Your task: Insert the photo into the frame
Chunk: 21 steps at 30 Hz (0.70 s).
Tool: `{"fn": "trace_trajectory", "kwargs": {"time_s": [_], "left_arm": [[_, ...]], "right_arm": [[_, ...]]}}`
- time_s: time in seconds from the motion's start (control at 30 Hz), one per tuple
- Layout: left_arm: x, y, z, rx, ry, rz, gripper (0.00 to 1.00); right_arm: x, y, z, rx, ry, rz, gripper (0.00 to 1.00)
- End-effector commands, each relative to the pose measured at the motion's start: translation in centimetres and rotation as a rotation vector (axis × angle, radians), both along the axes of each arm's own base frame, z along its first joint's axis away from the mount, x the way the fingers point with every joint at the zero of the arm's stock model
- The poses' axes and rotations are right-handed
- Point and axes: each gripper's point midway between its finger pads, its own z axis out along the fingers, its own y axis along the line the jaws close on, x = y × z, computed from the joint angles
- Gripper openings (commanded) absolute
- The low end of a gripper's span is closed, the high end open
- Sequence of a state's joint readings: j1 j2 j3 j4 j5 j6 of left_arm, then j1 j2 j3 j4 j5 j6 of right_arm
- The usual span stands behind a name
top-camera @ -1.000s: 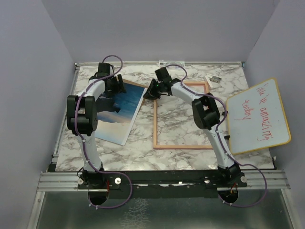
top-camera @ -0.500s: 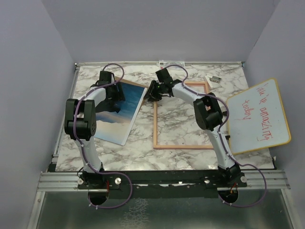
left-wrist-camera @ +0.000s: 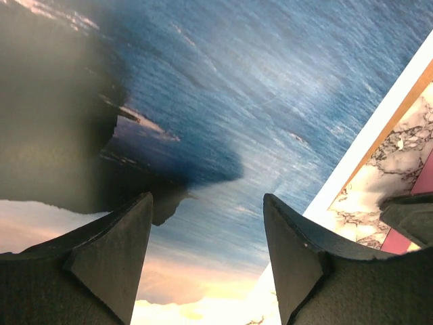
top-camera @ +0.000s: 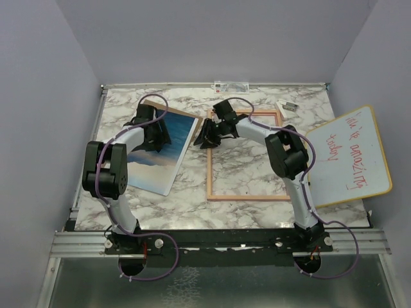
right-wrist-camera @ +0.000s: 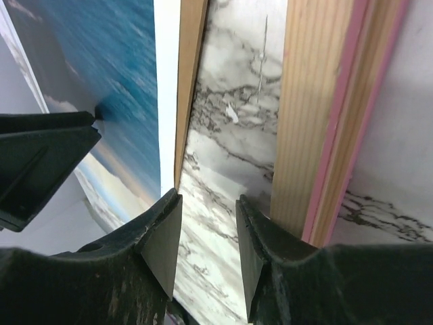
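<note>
Top external: photo [top-camera: 157, 165] lies beside the frame [top-camera: 247, 197], outside it.

One marble table [top-camera: 192, 212] holds one sea photo [top-camera: 160, 168] at the left, one pink-edged frame [top-camera: 247, 197] in the middle, one whiteboard [top-camera: 350, 157] at the right and one small unclear item [top-camera: 287, 106] at the far right, below two robot arms, left arm [top-camera: 106, 168] and right arm [top-camera: 289, 157], carrying one gripper each, left gripper [left-wrist-camera: 206, 198] and right gripper [right-wrist-camera: 208, 198].

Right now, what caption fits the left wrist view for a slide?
Left claw open over the seascape photo, marble table at right.
</note>
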<state>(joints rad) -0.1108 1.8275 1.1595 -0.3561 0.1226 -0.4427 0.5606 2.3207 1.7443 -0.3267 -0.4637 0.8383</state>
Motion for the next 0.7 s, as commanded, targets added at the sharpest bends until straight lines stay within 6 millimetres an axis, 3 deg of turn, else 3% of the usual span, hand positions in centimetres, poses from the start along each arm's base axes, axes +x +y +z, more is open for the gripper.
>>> {"fn": "trace_trajectory", "kwargs": {"time_s": [0.0,0.13,0.23,0.4,0.5,0.67], "left_arm": [[-6.1,0.2,-3.7,0.003,0.236,0.038,0.68],[-4.6,0.5,-1.3,0.023,0.178,0.038,0.68],[-2.8,1.0,1.3,0.06,0.125,0.028,0.68],[-1.0,2.3,4.3,0.141,0.057,0.015,0.73],[0.6,4.1,5.1,0.223,0.029,0.033,0.78],[5.1,6.7,6.3,0.239,-0.02,0.082,0.85]], "right_arm": [[-2.6,1.3,1.9,0.08,0.009,0.092,0.4],[-4.4,2.5,3.9,0.146,-0.024,0.14,0.33],[-6.1,3.8,4.3,0.188,-0.013,0.184,0.33],[-8.4,5.3,3.2,0.161,0.021,0.221,0.44],[-8.3,5.0,2.5,0.1,0.022,0.192,0.47],[-5.5,3.8,3.3,0.022,-0.064,0.133,0.47]]}}
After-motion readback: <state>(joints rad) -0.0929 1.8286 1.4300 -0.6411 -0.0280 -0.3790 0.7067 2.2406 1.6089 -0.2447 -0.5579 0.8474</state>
